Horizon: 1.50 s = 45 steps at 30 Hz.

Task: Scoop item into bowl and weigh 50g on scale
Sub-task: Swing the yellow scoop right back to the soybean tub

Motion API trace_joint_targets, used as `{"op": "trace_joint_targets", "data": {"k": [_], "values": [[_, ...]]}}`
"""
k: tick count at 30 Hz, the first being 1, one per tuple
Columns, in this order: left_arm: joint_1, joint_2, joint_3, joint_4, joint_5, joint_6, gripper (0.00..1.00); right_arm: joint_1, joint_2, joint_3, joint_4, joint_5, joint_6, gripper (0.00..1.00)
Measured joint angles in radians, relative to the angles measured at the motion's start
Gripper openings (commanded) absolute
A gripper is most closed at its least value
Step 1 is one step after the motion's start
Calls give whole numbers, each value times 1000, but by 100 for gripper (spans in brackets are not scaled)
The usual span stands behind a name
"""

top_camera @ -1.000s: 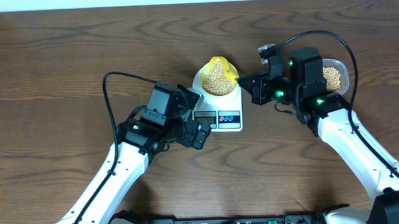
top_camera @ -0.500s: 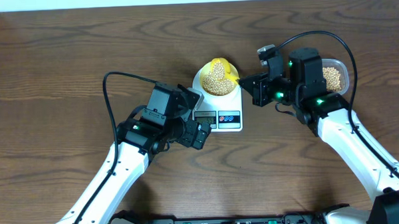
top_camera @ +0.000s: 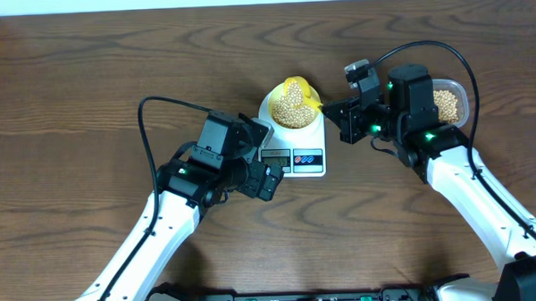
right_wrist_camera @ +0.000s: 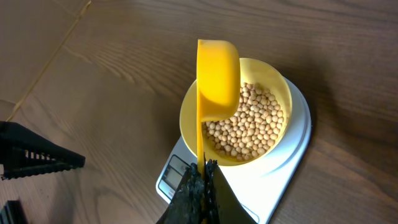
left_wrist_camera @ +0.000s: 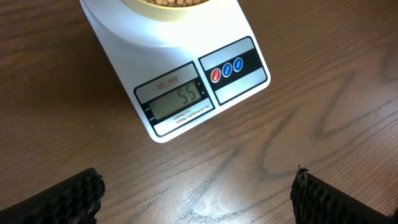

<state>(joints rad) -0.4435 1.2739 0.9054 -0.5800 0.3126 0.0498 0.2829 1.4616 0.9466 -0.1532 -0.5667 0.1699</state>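
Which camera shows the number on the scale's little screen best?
The left wrist view: the display sits close and sharp, reading 55. Overhead it is too small to read; the right wrist view shows only a sliver of it.

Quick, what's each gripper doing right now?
Left gripper: open, fingers wide apart, holding nothing.
Right gripper: shut on the yellow scoop, by its handle.

Left gripper (left_wrist_camera: 198, 183): jaws spread wide, aimed downward. Right gripper (right_wrist_camera: 202, 177): jaws clamped on the scoop (right_wrist_camera: 217, 78) handle.
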Motion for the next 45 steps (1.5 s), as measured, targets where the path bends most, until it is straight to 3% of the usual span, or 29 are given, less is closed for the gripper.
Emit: {"op": "trace_joint_targets", "data": {"k": [7, 16, 25, 45], "values": [[0, 0, 0, 0, 0, 0, 98, 0, 0, 0, 28, 2, 36, 1], [0, 0, 0, 0, 0, 0, 98, -24, 0, 0, 95, -41, 184, 1], [0, 0, 0, 0, 0, 0, 98, -174, 0, 0, 166, -148, 268, 1], [0, 0, 0, 0, 0, 0, 98, -467, 0, 0, 174, -302, 270, 1]]}}
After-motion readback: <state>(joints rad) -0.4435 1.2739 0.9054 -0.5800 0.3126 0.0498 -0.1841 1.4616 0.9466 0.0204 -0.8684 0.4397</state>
